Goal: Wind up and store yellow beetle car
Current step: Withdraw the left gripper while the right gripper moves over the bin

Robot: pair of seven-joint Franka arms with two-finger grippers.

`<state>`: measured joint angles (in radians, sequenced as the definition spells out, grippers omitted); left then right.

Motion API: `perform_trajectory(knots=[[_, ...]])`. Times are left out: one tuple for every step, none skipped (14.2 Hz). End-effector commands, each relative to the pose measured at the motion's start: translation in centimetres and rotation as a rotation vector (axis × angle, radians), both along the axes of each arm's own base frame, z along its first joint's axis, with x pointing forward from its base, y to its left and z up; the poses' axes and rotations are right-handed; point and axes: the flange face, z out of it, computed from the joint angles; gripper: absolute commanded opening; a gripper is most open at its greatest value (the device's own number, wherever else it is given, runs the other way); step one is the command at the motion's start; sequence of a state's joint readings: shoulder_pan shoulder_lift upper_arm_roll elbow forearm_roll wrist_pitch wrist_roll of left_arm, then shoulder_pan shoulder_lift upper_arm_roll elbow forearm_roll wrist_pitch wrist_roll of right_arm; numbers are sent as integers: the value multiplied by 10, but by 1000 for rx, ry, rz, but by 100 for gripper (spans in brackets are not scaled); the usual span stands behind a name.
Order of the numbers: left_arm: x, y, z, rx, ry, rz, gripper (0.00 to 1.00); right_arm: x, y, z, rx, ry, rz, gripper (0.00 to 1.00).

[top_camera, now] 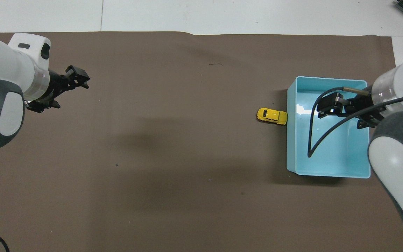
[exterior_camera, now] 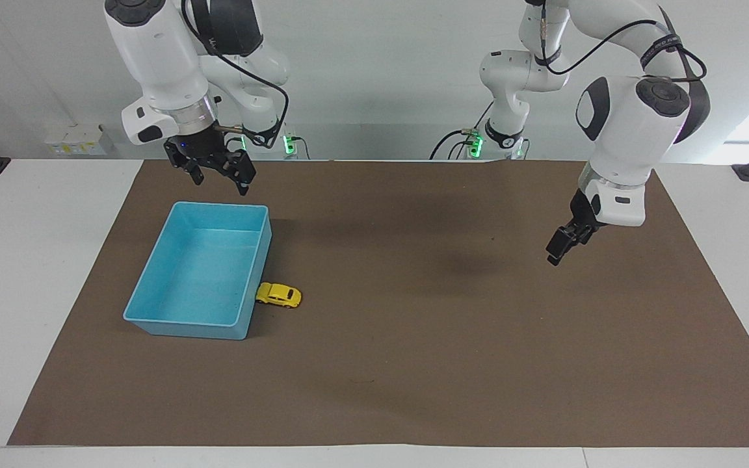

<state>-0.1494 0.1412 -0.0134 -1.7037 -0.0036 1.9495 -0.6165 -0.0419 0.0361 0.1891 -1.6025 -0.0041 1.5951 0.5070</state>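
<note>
Facing view puts our right gripper point(exterior_camera: 220, 181), fingers apart, upper left above the light-blue bin point(exterior_camera: 153, 286); we should descend over the yellow beetle car point(exterior_camera: 279, 295) touching its wall, left gripper point(exterior_camera: 560, 246) fingers unreadable.

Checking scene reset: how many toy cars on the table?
1. The yellow beetle car sits on the brown mat, against the light-blue bin's outer wall, on its left-arm side. The bin holds none.

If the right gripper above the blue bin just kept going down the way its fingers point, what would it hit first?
Probably the light-blue plastic bin: the right gripper hangs open above the middle of its length, toward the car's side, fingers pointing down. Depth is unclear, so it might meet the rim or the brown mat instead. The small yellow beetle car lies off that line.
</note>
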Motion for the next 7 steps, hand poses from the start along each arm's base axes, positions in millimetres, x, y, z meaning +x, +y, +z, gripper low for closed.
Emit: perform_trajectory(knots=[[-7, 16, 6, 21, 9, -160, 100, 10, 6, -7, 9, 3, -108, 100], [-9, 19, 8, 29, 13, -233, 100, 11, 10, -10, 8, 5, -145, 100], [-10, 22, 7, 36, 29, -311, 100, 12, 20, -12, 9, -1, -170, 100], [-12, 23, 7, 43, 38, -395, 100, 12, 24, -13, 9, -8, -202, 100], [-12, 30, 11, 49, 34, -454, 100, 12, 25, -14, 9, -7, -248, 100], [-13, 36, 16, 53, 27, -492, 100, 12, 28, -17, 32, 2, -308, 100], [-15, 37, 19, 55, 28, -514, 100, 12, 33, -20, 70, 23, -383, 100]])
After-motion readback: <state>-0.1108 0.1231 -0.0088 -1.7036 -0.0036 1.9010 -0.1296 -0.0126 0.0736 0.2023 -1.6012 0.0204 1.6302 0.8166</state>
